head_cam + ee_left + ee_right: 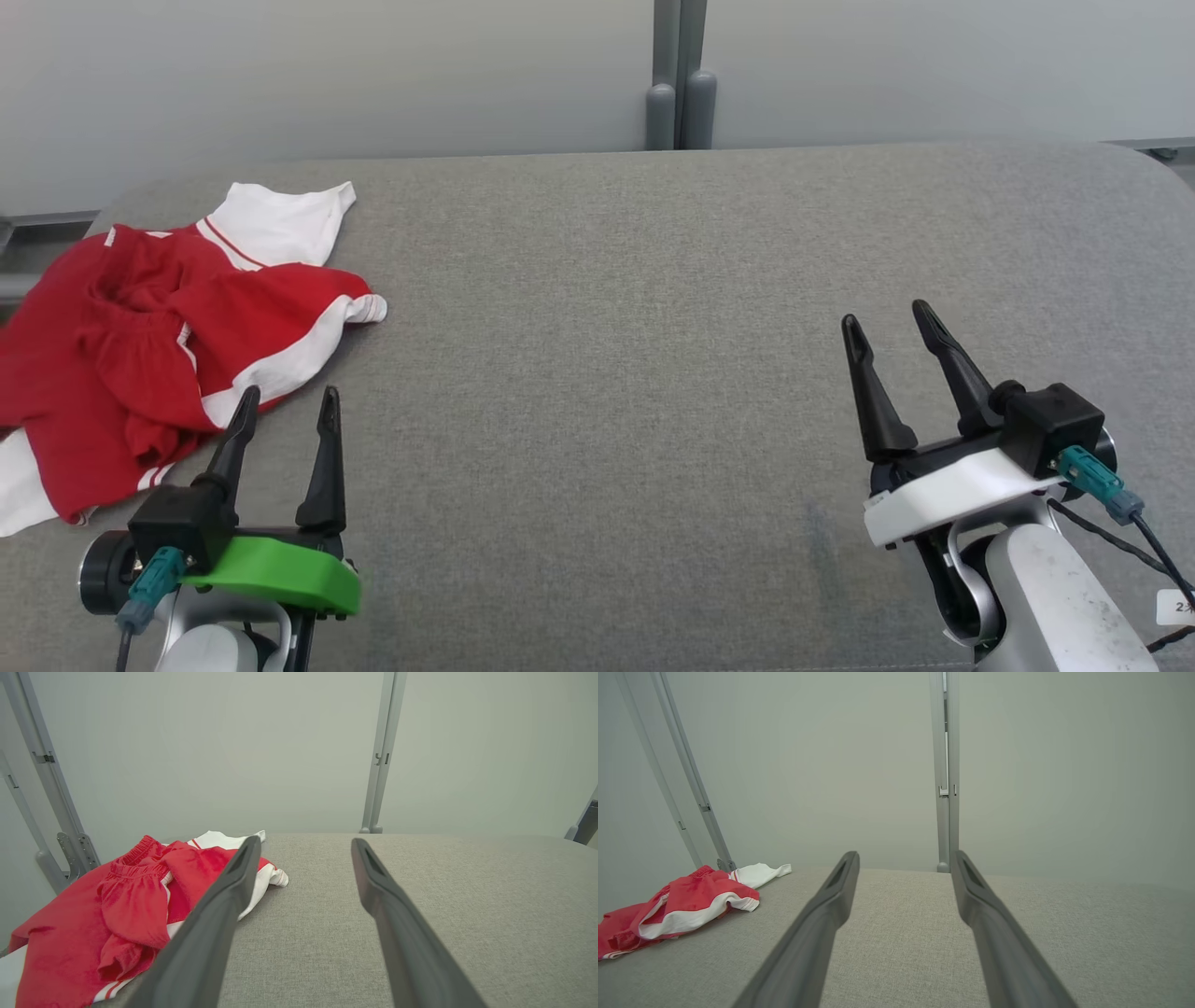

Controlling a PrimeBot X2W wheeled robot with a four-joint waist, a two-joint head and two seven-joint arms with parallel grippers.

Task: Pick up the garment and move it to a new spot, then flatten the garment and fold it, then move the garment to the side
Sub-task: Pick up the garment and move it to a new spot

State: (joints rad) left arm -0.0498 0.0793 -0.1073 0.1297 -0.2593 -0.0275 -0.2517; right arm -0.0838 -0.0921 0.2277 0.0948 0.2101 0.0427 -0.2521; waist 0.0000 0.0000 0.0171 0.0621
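1. Garment (pixel 140 345): red with white trim, crumpled, not yet picked up; lies at the left end of the grey table (pixel 607 327), and its near corner reaches the left edge of the head view.
2. Left gripper (pixel 289 392): jaws spread, empty; in the head view its left fingertip overlaps the white-trimmed hem, and I can't tell whether it touches or hovers; the left wrist view puts the bulk of the cloth (pixel 135 891) ahead and to the left of the jaws, not between them.
3. Right gripper (pixel 886 315): jaws spread, empty, over bare table; garment (pixel 682 900) is well apart, off to its left.
4. Long axis: the heap runs roughly near-left to far-right; a white flap sits at the far end, towards the wall panels (pixel 373 75).
5. Judgement: left arm is clearly nearer, so the first pick is its job; it needs to shift left and forward to straddle a fold; the right arm would have to cross the table.
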